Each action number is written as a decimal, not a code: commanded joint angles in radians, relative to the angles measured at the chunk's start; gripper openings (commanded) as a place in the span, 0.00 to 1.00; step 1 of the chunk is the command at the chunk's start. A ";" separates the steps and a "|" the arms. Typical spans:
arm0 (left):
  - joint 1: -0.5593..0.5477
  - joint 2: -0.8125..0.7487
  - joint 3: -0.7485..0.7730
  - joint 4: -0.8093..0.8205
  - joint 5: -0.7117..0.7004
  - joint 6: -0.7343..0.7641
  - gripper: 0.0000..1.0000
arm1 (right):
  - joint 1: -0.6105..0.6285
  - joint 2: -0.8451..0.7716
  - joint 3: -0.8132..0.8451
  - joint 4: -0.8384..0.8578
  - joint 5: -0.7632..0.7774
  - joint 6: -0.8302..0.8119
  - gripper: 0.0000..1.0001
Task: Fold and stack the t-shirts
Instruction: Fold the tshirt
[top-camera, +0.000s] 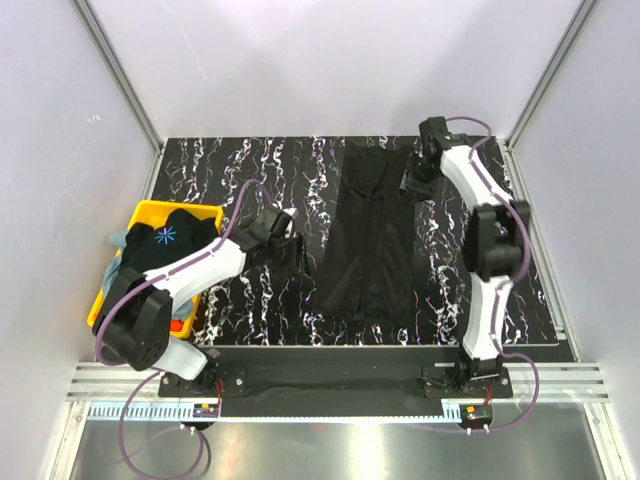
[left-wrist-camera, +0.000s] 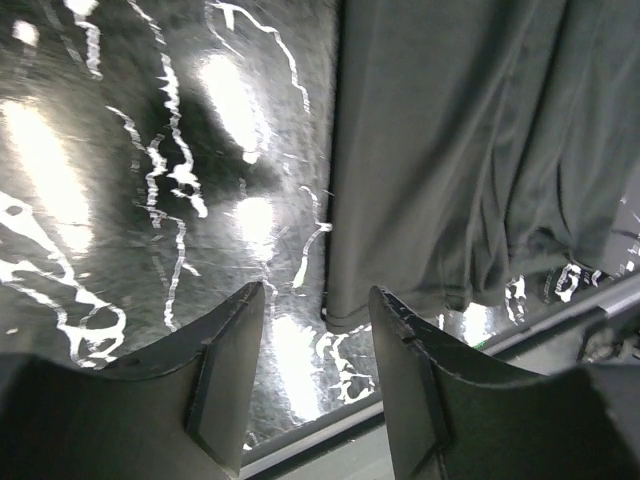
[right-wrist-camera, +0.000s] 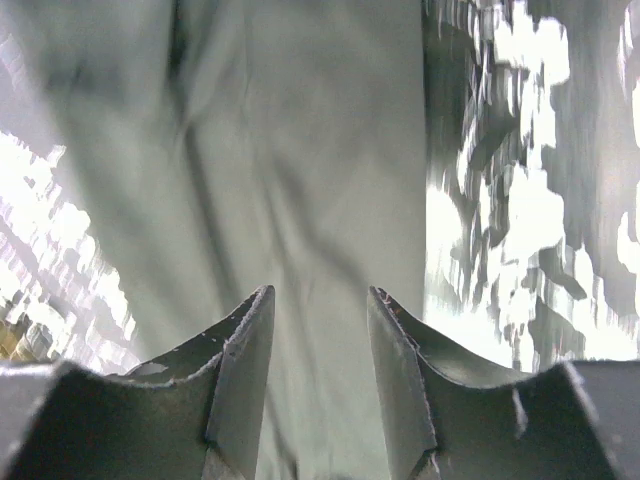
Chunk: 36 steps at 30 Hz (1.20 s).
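Black white-veined marbled worktop (top-camera: 250, 170) carries a long folded plain black t-shirt (top-camera: 368, 235), running front edge to far edge. The left gripper (left-wrist-camera: 318, 300) stands partly open and empty beside its near-left corner, arm bent low. The right gripper (right-wrist-camera: 320, 300) stands parted over the far end, gripping nothing, arm stretched out.

I see four shirts: black shirt (top-camera: 372, 235) at twelve o'clock; starburst shirt (top-camera: 165, 238), grey-blue shirt (top-camera: 114, 243), orange-red shirt (top-camera: 178, 325) at nine, in one bin (top-camera: 150, 207). Two pincers: left gripper (top-camera: 293, 250), right gripper (top-camera: 412, 180).

Overhead view, two close wrist views (shared: black t-shirt (top-camera: 372, 235))
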 joint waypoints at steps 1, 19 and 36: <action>-0.003 -0.041 -0.039 0.107 0.088 -0.027 0.52 | 0.049 -0.223 -0.187 0.041 -0.001 0.077 0.50; -0.003 -0.139 -0.149 0.122 0.071 -0.061 0.51 | 0.488 -0.609 -0.959 0.417 -0.099 0.501 0.40; -0.003 -0.089 -0.145 0.131 0.068 -0.050 0.51 | 0.533 -0.517 -1.015 0.464 -0.025 0.515 0.38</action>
